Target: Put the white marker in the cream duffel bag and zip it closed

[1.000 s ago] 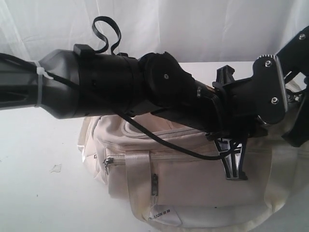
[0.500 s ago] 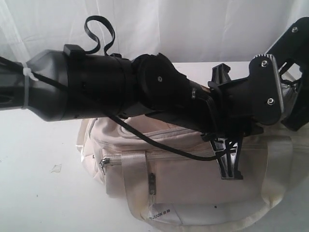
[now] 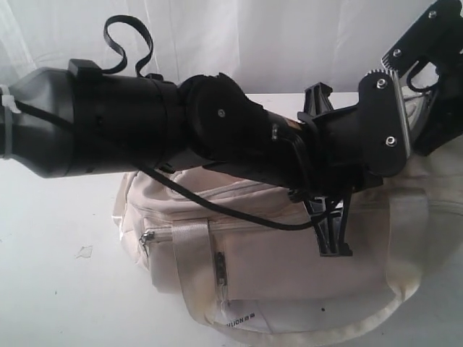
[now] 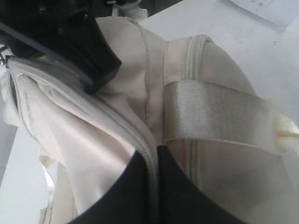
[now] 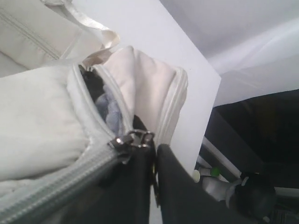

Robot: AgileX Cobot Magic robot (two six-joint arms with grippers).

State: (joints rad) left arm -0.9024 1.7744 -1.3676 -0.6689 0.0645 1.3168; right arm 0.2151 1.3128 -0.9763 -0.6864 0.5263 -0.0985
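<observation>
Where the cream duffel bag (image 3: 289, 267) sits: on the white table (image 3: 58, 289), beneath both arms.
Left claw (image 4: 154, 154): closed, pinching the bag along a grey zipper line (image 4: 107, 116) beside a webbing strap (image 4: 215, 112).
Right claw (image 5: 154, 154): closed on the metal zipper pull (image 5: 133, 137) near the bag's end.
Opening: zipped behind the pull, gaping ahead, dark lining (image 5: 96, 86) showing.

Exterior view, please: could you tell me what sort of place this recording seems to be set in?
Most likely a lab or staged test bench: a plain white table, a white cloth backdrop hung behind it, and a black robot arm working over a cream duffel bag.
</observation>
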